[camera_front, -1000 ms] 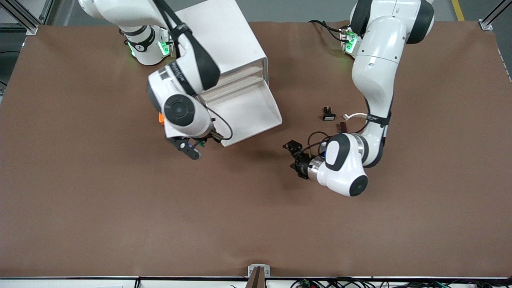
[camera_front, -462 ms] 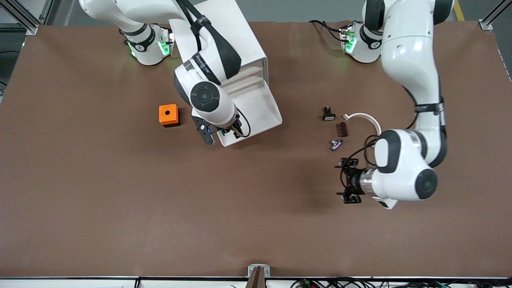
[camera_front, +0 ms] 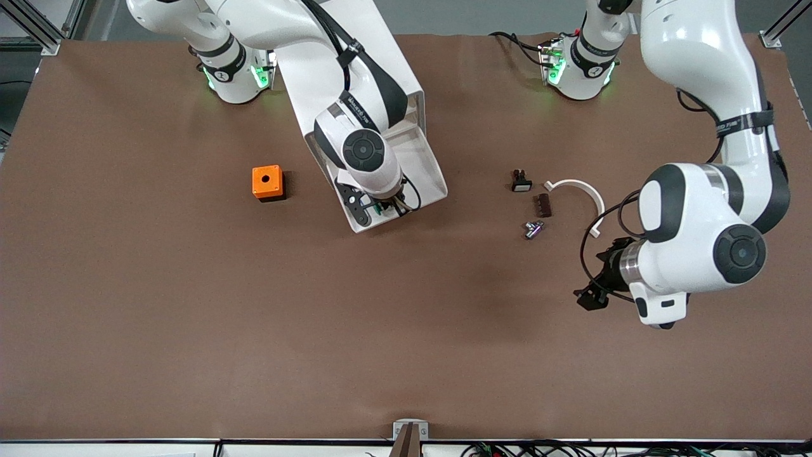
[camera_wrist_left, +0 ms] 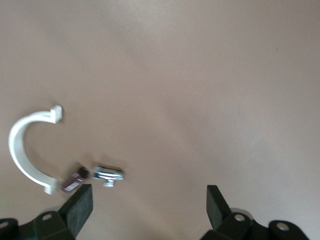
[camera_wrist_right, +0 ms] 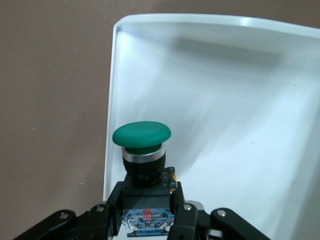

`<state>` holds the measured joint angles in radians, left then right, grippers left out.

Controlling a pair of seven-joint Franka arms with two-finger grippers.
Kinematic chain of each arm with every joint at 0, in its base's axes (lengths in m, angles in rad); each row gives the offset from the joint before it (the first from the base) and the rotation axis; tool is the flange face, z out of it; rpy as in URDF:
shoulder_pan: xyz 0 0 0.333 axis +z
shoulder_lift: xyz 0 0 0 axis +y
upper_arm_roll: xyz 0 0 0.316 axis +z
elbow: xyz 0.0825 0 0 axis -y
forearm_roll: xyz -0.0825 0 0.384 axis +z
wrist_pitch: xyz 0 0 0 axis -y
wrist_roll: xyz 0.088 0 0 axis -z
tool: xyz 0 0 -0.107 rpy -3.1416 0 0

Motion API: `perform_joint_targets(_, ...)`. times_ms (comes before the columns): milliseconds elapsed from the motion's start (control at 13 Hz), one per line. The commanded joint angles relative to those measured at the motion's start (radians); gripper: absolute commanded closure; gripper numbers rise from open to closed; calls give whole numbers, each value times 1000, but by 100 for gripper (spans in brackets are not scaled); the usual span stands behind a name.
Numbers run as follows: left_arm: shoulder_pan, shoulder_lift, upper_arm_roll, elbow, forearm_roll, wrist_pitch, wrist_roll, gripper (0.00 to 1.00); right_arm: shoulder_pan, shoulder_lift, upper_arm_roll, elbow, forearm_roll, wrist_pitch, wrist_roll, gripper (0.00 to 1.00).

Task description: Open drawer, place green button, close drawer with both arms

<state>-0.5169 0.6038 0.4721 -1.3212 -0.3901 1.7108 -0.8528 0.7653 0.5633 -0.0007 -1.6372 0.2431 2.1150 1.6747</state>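
Observation:
The drawer (camera_front: 426,166) is pulled out of the white cabinet (camera_front: 388,46); its white tray also shows in the right wrist view (camera_wrist_right: 225,100). My right gripper (camera_front: 373,211) is over the drawer's front corner toward the right arm's end. In the right wrist view the gripper (camera_wrist_right: 147,212) is shut on the black-and-blue body of the button (camera_wrist_right: 141,135), green cap pointing away from the wrist. The button shows small in the front view (camera_front: 382,205). My left gripper (camera_front: 590,298) is over bare table toward the left arm's end, open and empty (camera_wrist_left: 148,210).
An orange box with a hole (camera_front: 267,182) sits beside the drawer toward the right arm's end. A black white-faced button (camera_front: 521,181), a brown piece (camera_front: 543,204), a small metal part (camera_front: 533,228) and a white curved clip (camera_front: 574,187) lie near the left gripper.
My right gripper has carried the button from high above the table beside the drawer's corner down to over the drawer, uncovering the orange box. My left arm has swung away toward its end of the table.

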Motion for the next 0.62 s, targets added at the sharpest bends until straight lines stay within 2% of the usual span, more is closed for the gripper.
perform_joint_targets(0,-23,-122,-4,-162,81,18,241,0,14,-3,-12,-16,19,-1,5,95)
perform_joint_targets(231,-84,-151,-6,-240,100,87,334,0,14,-2,-12,-20,18,-7,5,88)
perform_joint_targets(385,-161,-144,-33,-343,83,267,311,0,22,-2,-12,-18,18,-10,5,80)
perform_joint_targets(462,-198,-142,-33,-386,83,347,310,0,20,-3,-12,-18,18,-13,3,53)
perform_joint_targets(538,-212,-118,-38,-388,83,371,310,0,20,-3,-12,-16,18,-16,0,31)
